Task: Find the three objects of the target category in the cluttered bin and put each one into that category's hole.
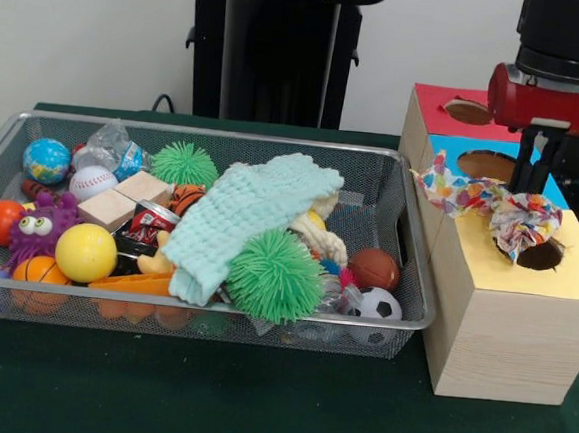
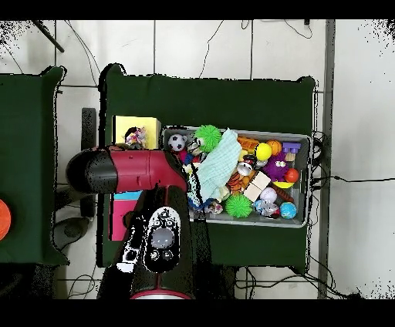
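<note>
Front view shows the hand, grip unclear, over the colourful cloth at the yellow hole; its loose tail could snag outside.

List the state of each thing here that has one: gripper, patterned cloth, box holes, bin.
Gripper: above the yellow hole; fingers' state unclear.
Patterned cloth: draped over the box top, one end bunched at the yellow hole.
Blue hole: open.
Red hole: open.
Bin: full of toys, mint cloth on top.
</note>
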{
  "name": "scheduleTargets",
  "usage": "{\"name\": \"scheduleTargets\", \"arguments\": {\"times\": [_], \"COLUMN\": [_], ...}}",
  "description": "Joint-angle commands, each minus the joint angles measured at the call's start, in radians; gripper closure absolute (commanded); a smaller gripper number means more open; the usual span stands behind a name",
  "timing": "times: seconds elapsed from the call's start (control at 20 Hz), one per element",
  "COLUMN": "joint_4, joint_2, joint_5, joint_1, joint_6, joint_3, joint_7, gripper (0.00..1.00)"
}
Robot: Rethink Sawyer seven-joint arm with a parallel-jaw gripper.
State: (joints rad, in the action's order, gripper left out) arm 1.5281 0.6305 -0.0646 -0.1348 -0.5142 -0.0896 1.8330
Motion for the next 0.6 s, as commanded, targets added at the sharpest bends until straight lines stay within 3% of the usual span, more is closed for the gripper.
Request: {"name": "scheduleTargets", "arguments": {"times": [0.05, 0.6], "joint_4": [-0.053, -0.072], "joint_2": [-0.059, -0.099], "joint_5": [-0.033, -0.039], "joint_1": [0.023, 0.051], "joint_6": [0.021, 0.08], "joint_3": [0.03, 0.065], "joint_7": [0.182, 0.162], "gripper": [1.0, 1.0]}}
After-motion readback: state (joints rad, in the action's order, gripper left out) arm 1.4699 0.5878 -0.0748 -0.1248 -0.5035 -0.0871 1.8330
